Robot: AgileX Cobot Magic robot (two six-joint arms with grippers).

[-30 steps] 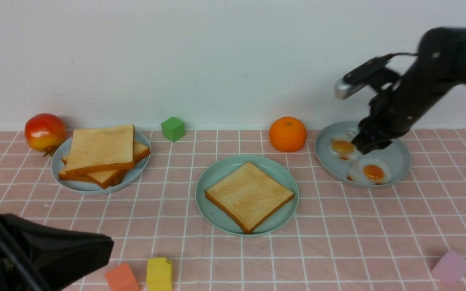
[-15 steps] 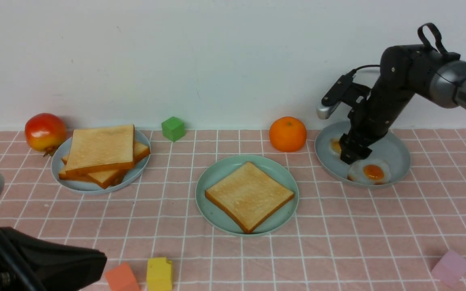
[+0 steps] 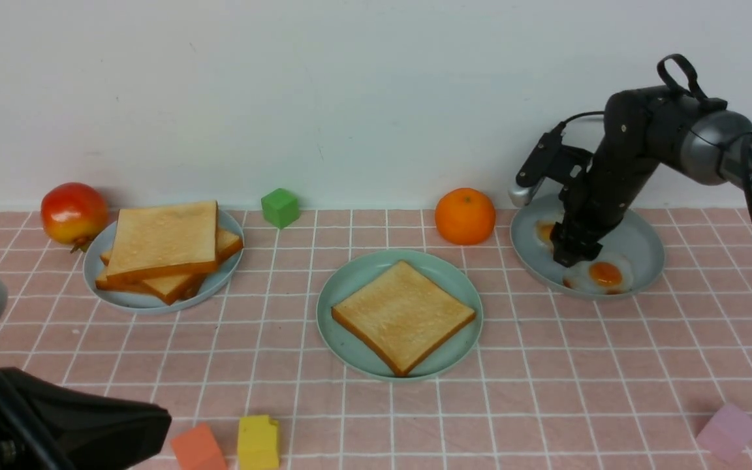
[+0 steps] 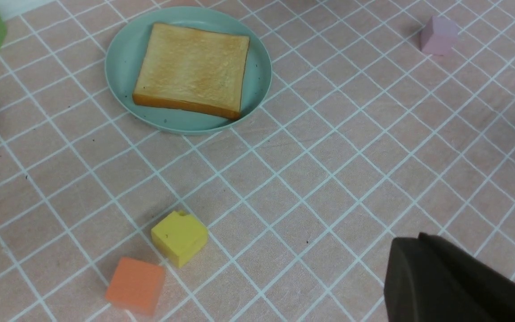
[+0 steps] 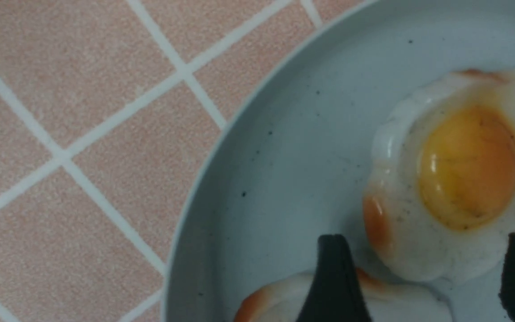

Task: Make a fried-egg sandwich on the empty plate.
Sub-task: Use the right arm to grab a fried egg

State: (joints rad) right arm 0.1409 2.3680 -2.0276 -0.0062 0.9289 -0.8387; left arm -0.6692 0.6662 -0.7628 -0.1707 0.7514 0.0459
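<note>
A toast slice [image 3: 403, 316] lies on the mint-green plate [image 3: 350, 281] at the table's middle; the left wrist view shows the same toast [image 4: 192, 69] and plate [image 4: 123, 67]. More toast slices [image 3: 162, 251] are stacked on a grey-blue plate at the left. Two fried eggs lie on the right plate [image 3: 640, 241]: one egg [image 3: 601, 274] shows fully, the other [image 3: 544, 232] is partly behind the arm. My right gripper [image 3: 568, 251] [image 5: 427, 277] is open, low over that plate [image 5: 284, 134], its fingers [image 5: 333, 277] either side of an egg's edge [image 5: 458, 179]. My left gripper [image 3: 154, 418] [image 4: 407, 243] hangs shut and empty at the near left.
An orange [image 3: 465, 215] stands just left of the egg plate. A red fruit [image 3: 73, 212] and a green cube [image 3: 279, 207] sit at the back left. Yellow [image 3: 258, 442] and orange [image 3: 198, 448] blocks lie at the front edge, a pink block [image 3: 728, 431] front right.
My right arm swung left and down onto the egg plate, its jaws spreading wider, then steadied over the eggs. The left arm barely shifted.
</note>
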